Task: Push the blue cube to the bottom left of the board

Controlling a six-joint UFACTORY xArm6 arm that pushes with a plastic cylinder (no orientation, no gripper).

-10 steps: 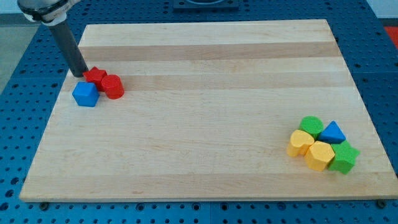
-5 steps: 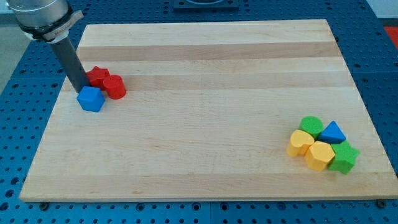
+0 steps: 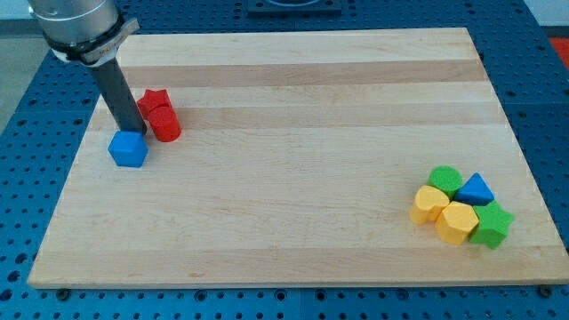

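Observation:
The blue cube [image 3: 129, 149] sits near the left edge of the wooden board [image 3: 293, 169], a little above mid-height. My tip [image 3: 130, 132] stands right at the cube's top edge, touching it. Two red blocks, a star shape [image 3: 156, 100] and a cylinder [image 3: 164, 124], sit just to the right of the rod, close against it.
A cluster lies at the view's lower right: a green cylinder [image 3: 444, 179], a blue triangle [image 3: 476, 190], two yellow blocks [image 3: 428, 204] [image 3: 457, 222] and a green star-like block [image 3: 492, 225]. The board's left edge is close to the cube.
My tip has moved to the right, behind the blue cube. The blue cube has slid a little downward. The red blocks have shifted slightly to the right.

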